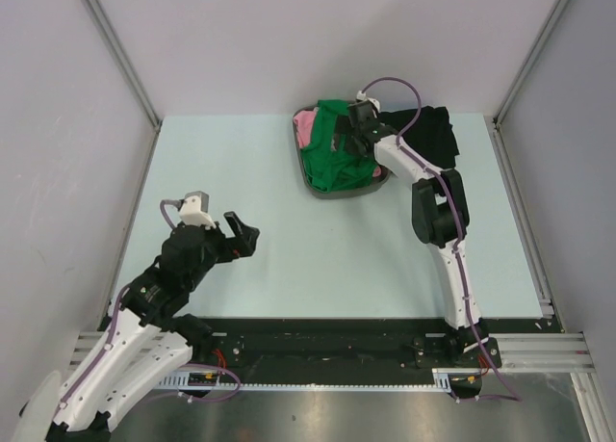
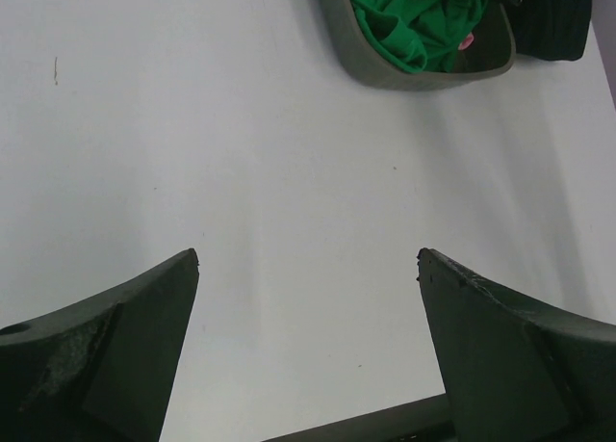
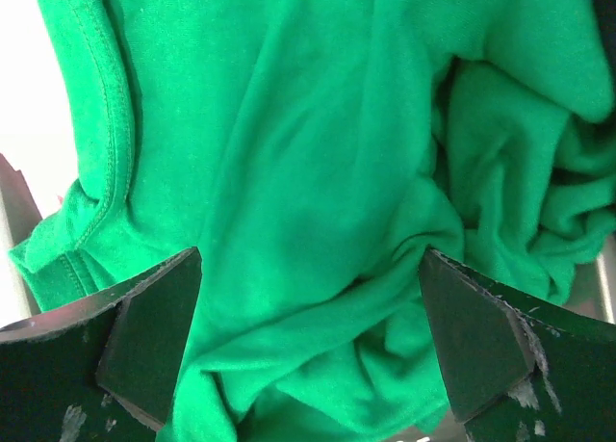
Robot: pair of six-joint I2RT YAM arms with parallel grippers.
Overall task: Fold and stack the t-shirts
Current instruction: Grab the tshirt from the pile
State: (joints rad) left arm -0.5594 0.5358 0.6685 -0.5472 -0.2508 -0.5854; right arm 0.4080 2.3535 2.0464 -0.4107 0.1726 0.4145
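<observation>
A bright green t-shirt (image 1: 332, 153) lies crumpled in the dark grey tray (image 1: 339, 193) at the back of the table. A pink t-shirt (image 1: 304, 126) shows at the tray's left side and a black one (image 1: 435, 134) lies on the table to its right. My right gripper (image 1: 358, 124) is open directly over the green shirt; in the right wrist view its jaws stand wide apart around the green folds (image 3: 308, 211), the gripper's midpoint (image 3: 310, 259) on cloth. My left gripper (image 1: 241, 235) is open and empty over bare table (image 2: 308, 259). The green shirt and tray show far off in the left wrist view (image 2: 409, 23).
The light table top (image 1: 241, 172) is bounded by grey walls at the left, back and right. The tray (image 2: 414, 76) stands at the back, right of centre. The arm bases sit on a black rail (image 1: 327, 351) at the near edge.
</observation>
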